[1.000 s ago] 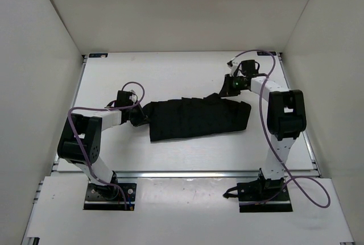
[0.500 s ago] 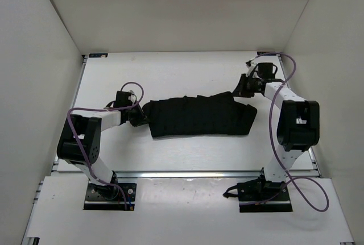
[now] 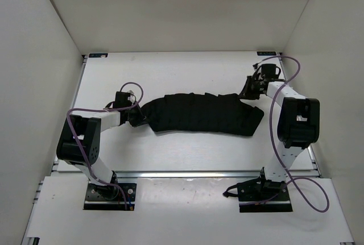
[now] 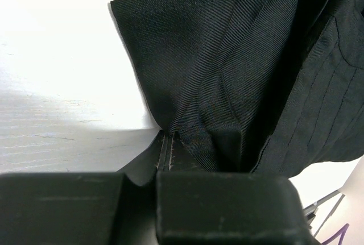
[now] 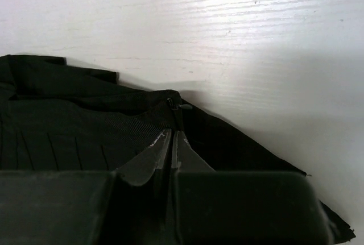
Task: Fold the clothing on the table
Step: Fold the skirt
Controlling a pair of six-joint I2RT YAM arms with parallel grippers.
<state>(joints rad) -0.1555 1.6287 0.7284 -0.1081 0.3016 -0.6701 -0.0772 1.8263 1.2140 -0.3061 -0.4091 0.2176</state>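
At the left of the overhead view the left arm (image 3: 85, 137) reaches in over the white table (image 3: 170, 69), and the left gripper (image 3: 138, 117) sits low at the left end of the clothing (image 3: 199, 114). Its wrist camera shows the jaws pressed tight together with a fold of the black fabric pinched between them; from that pinch the ribbed cloth (image 4: 227, 57) fans upward, one hemmed corner lying flat on the white tabletop (image 4: 57, 57). The garment stretches as a long, narrow band across the middle of the table, slightly bowed, with pleat-like ridges running across its width and its right end spreading a little wider toward the near side. At the far right corner of the band the right gripper (image 3: 248, 90) comes down from the right arm (image 3: 296, 120), which stands close to the table's right rail. Seen from its wrist, these jaws are likewise closed, the tips (image 5: 170, 140) clamped on the garment's edge (image 5: 68, 120) where a seam ends, with bare table (image 5: 227, 29) beyond the cloth.
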